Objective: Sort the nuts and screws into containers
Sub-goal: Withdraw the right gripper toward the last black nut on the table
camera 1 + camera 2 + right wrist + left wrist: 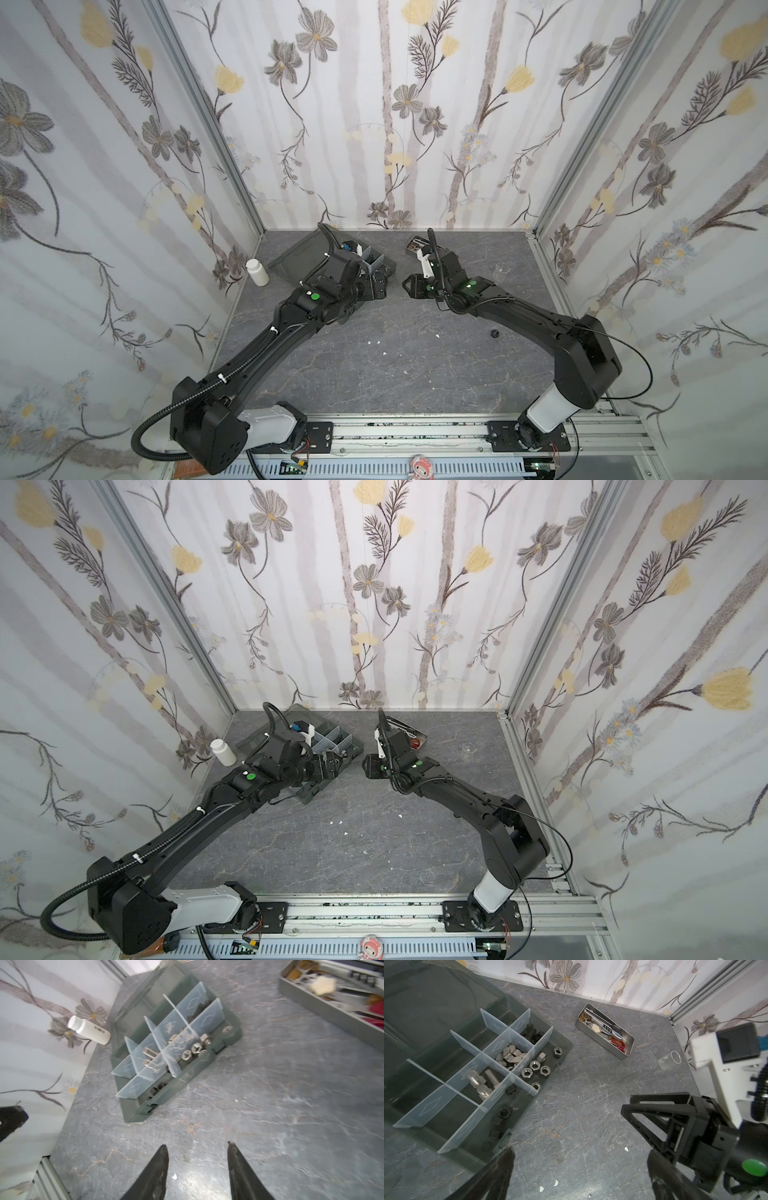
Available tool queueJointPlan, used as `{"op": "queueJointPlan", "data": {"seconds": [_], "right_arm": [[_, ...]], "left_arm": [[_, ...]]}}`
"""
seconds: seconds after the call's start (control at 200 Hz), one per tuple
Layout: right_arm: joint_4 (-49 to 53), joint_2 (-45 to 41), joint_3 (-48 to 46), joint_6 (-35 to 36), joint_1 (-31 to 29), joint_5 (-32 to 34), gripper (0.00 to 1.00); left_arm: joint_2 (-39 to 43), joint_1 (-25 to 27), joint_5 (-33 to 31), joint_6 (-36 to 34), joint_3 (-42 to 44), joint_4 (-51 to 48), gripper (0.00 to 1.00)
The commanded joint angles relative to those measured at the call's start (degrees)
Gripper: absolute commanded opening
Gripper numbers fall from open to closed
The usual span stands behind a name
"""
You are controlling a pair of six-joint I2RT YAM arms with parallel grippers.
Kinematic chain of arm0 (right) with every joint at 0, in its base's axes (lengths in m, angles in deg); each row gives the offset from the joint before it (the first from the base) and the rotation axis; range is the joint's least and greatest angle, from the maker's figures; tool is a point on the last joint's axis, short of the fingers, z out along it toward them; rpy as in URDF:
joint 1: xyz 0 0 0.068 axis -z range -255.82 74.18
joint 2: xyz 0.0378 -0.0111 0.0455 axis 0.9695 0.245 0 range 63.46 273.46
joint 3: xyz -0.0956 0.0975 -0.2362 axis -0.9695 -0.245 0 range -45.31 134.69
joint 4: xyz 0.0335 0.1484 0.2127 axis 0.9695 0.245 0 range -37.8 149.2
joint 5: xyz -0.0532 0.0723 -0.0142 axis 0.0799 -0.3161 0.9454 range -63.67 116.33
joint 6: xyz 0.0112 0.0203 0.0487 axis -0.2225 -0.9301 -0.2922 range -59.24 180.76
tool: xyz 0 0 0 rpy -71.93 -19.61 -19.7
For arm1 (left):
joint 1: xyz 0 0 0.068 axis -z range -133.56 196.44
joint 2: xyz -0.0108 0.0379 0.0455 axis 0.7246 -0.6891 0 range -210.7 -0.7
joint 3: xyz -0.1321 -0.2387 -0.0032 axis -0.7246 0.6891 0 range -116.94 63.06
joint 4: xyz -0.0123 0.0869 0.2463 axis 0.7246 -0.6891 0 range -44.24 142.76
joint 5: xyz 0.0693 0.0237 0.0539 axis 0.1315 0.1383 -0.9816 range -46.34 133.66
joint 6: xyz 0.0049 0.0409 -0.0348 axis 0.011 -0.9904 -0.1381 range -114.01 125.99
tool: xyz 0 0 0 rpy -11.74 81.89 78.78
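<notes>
The dark grey organizer box (pixel 564 1048) lies open at the back left, its containers (pixel 496 1026) made by whitish dividers. Silver screws (pixel 483 1084) share one compartment and black screws (pixel 532 1032) another. Silver nuts (pixel 534 1065) and black nuts (pixel 504 1112) lie along the box's front strip. My left gripper (pixel 580 1155) hovers wide open over bare table beside the box's front edge. To the right of the box, my right gripper (pixel 197 1146) is open with nothing between its fingers. In both top views the two grippers face each other (pixel 376 286) (pixel 407 286).
A metal tin (pixel 598 1041) of tools stands at the back, right of the box. A white bottle (pixel 257 272) stands by the left wall and a small clear beaker (pixel 500 272) at the back right. A small dark piece (pixel 494 333) and white specks (pixel 378 341) lie on the table.
</notes>
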Motion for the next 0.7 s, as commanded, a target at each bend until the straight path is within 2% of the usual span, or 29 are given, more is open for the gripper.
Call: {"op": "queueJointPlan", "data": {"seconds": [0.0,0.215,0.445,0.694], "right_arm": [[3.7,-5.5,-3.2,2.3,1.0,4.5,0.47],[11.8,-15.3,-9.6,3.6,4.2,10.3,0.47],[16.6,-24.5,-14.7,4.1,10.5,10.6,0.47],[18.4,-29.3,-20.8,2.9,17.1,10.5,0.46]], "left_arm": [[-2.6,2.1,-2.3,1.9,-1.6,3.2,1.0],[-9.2,5.9,-3.1,3.2,-4.9,4.4,1.0],[-14.3,8.5,-3.1,3.6,-8.4,5.2,1.0],[-17.9,10.0,-2.8,3.8,-10.7,6.2,1.0]]}}
